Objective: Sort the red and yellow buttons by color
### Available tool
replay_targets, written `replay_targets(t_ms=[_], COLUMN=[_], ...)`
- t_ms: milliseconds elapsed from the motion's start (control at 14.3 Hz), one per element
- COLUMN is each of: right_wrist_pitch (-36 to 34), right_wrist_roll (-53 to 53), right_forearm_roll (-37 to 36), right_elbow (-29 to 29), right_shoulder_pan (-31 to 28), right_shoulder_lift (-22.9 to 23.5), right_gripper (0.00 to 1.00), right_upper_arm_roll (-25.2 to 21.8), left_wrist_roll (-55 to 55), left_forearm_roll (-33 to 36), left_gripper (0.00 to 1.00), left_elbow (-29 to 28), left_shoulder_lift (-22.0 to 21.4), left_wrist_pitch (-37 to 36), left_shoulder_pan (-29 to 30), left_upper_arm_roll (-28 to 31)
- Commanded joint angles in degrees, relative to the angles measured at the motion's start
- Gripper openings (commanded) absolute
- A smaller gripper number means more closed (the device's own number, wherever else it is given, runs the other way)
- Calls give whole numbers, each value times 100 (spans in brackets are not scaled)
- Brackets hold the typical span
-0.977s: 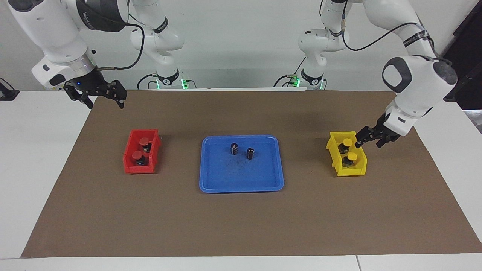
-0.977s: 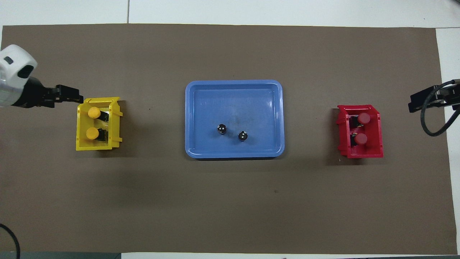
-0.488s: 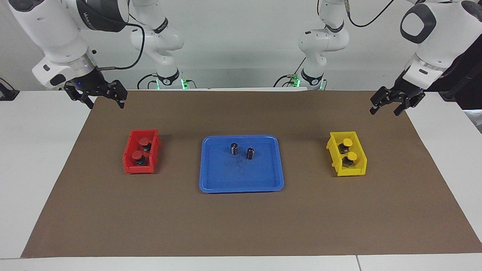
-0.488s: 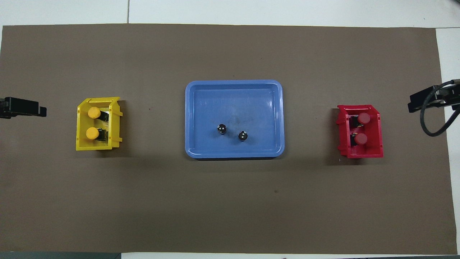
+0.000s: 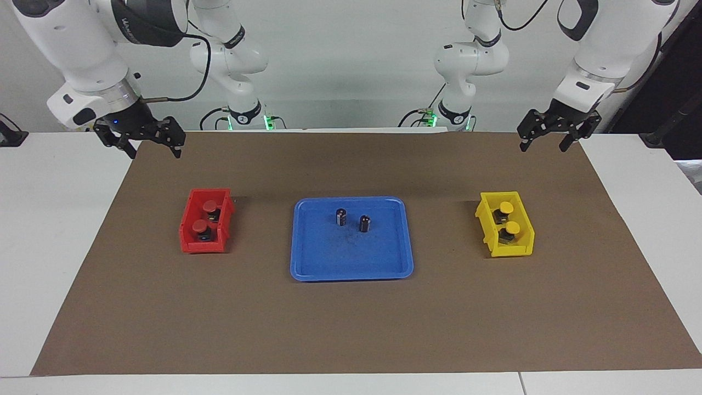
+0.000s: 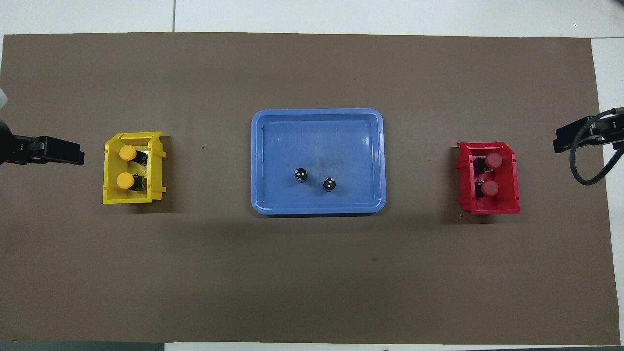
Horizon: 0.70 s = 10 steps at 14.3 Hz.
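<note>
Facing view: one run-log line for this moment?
red buttons: red bin | yellow buttons: yellow bin | left tool: open, raised | right tool: open, raised

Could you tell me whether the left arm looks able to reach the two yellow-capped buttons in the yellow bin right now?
Probably yes: the left gripper hangs open above the mat near the yellow bin, whose top is open, leaving both yellow-capped buttons uncovered.

left gripper point(image 5: 543, 140) hung open above mat, yellow bin point(image 5: 504, 224) below | right gripper point(image 5: 147, 147) open, red bin point(image 5: 205, 228) below | between bins: blue tray point(image 5: 351, 263), 2 dark cylinders point(image 5: 352, 219) upright
</note>
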Motion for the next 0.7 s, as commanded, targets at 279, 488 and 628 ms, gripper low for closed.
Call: replay_targets(t_ms=[279,488,628], right_wrist_pitch=[87,87,87], right_wrist_roll=[-37,-37,-37], right_forearm_roll=[73,73,73], right_elbow=[-173,-173,-164], right_shoulder_pan=[33,33,33], right_shoulder_lift=[-125,-125,-125], right_gripper=[100,100,100], right_upper_arm_roll=[-35,-35,-35], left_wrist_roll=[108,249,249], left_forearm_roll=[108,108,108], left_gripper=[100,100,100], left_elbow=[46,-95,-69], left_shoulder_lift=[-22,-101,-84], left_wrist_pitch=[-480,-384,-288], left_shoulder_pan=[139,-27,-10], left_upper_arm_roll=[233,436,445])
